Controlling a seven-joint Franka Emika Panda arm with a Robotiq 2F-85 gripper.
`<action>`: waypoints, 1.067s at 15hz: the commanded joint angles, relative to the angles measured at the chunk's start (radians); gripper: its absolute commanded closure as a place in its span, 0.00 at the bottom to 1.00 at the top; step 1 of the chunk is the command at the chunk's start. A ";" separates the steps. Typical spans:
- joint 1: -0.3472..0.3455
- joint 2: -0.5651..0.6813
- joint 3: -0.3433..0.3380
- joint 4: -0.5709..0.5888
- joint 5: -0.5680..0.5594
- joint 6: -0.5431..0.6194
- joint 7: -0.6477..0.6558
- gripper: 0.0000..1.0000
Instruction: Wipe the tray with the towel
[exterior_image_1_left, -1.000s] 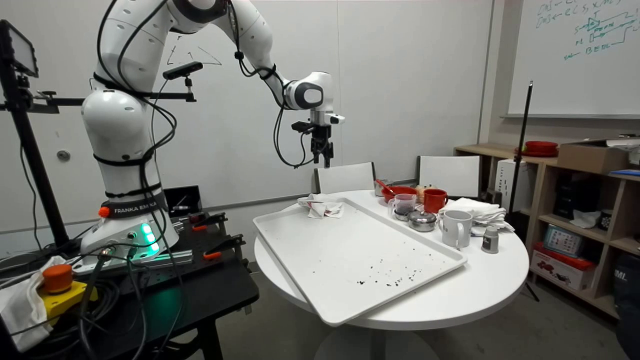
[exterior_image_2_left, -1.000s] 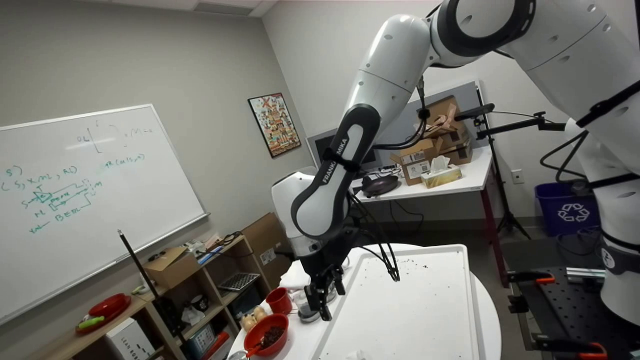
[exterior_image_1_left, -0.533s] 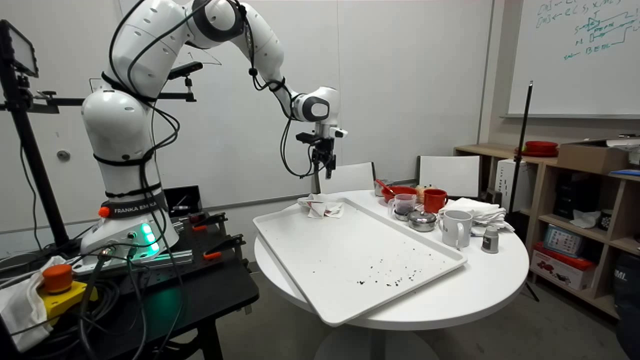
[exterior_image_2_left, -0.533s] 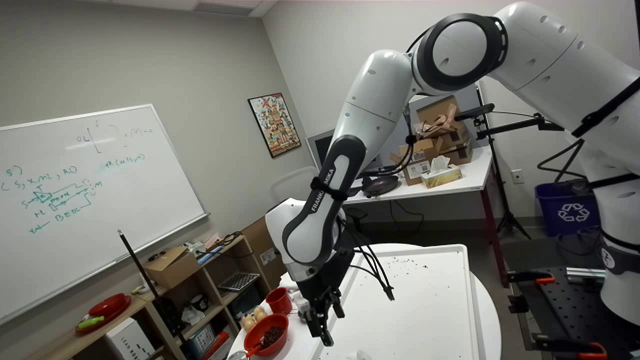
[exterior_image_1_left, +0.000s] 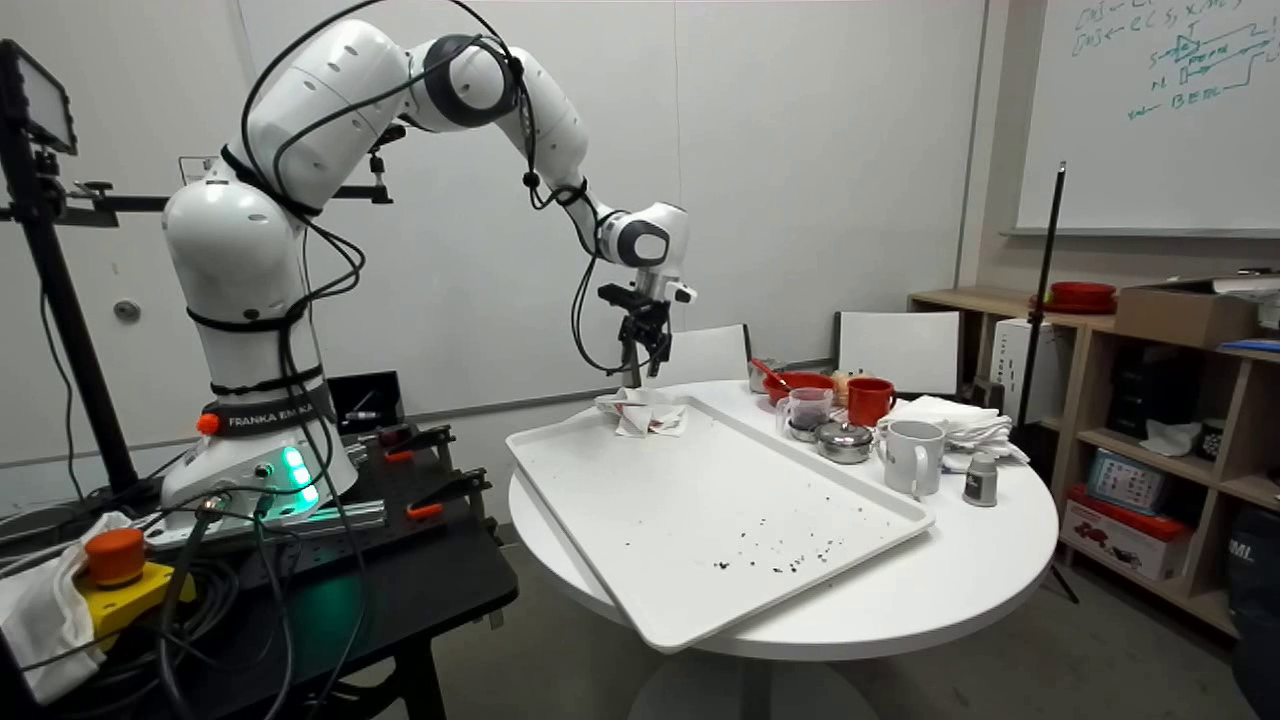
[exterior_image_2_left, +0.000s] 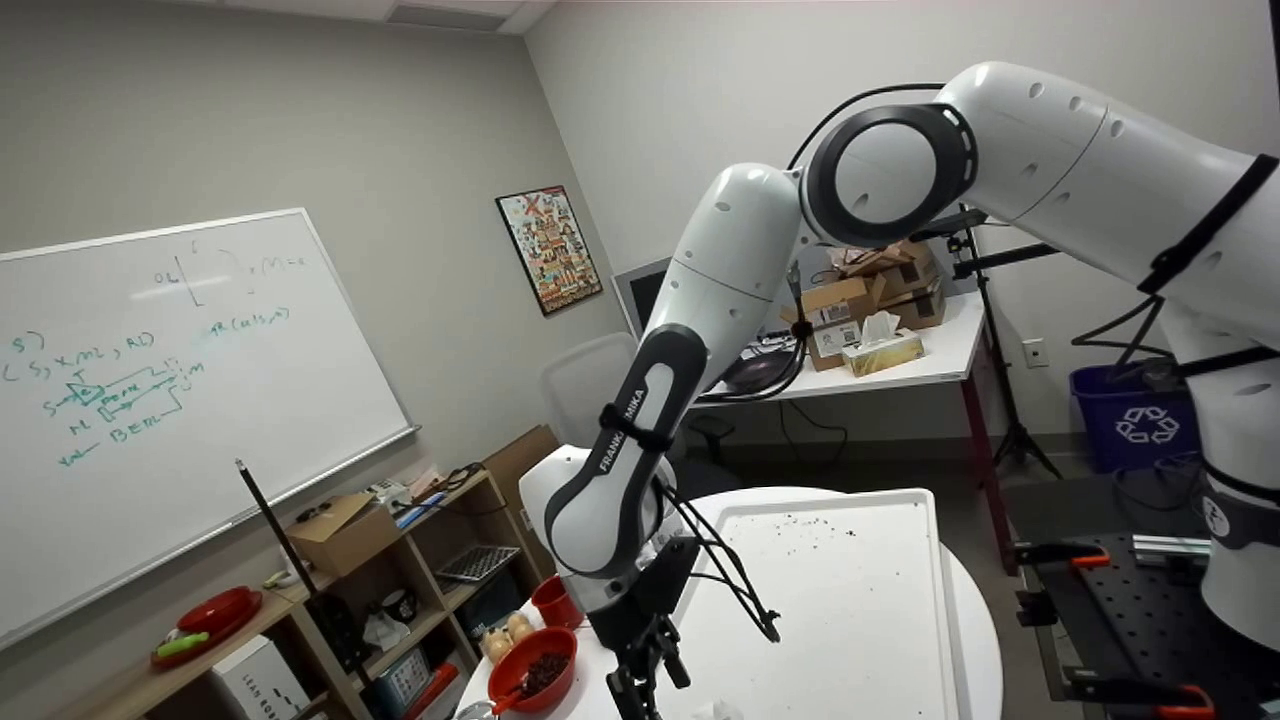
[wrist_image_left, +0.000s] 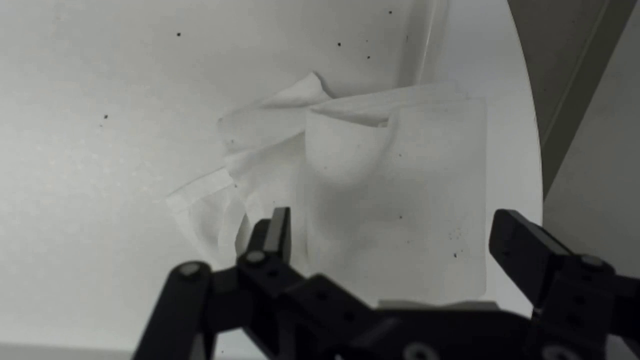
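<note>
The tray (exterior_image_1_left: 650, 500) is smooth, white and plastic-looking, with a faint sheen. The towel (wrist_image_left: 345, 200) looks soft, matt and creased, like thin cloth. The worktop (exterior_image_1_left: 945, 570) has a smooth, satin-like face. The lidded pot (exterior_image_1_left: 843, 445) is shiny metal; the red mug (exterior_image_1_left: 871, 401) is glossy, and the see-through cup (exterior_image_1_left: 809, 406) may be glass or plastic. The cloth pile (exterior_image_1_left: 940, 420) is matt and rumpled. The arm (exterior_image_1_left: 235, 225) has a glossy, hard white shell; the tool (wrist_image_left: 391, 218) is mostly dull black. The shelf (exterior_image_1_left: 965, 298) looks like pale wood, the box (exterior_image_1_left: 1180, 316) plain cardboard, and the whiteboard (exterior_image_2_left: 300, 380) slick enough to show a streak of light.
</note>
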 joint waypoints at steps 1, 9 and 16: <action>-0.019 0.070 0.009 0.077 0.041 -0.037 -0.026 0.00; 0.009 0.158 -0.013 0.118 0.024 -0.024 0.029 0.00; 0.013 0.203 -0.014 0.149 0.024 -0.033 0.037 0.00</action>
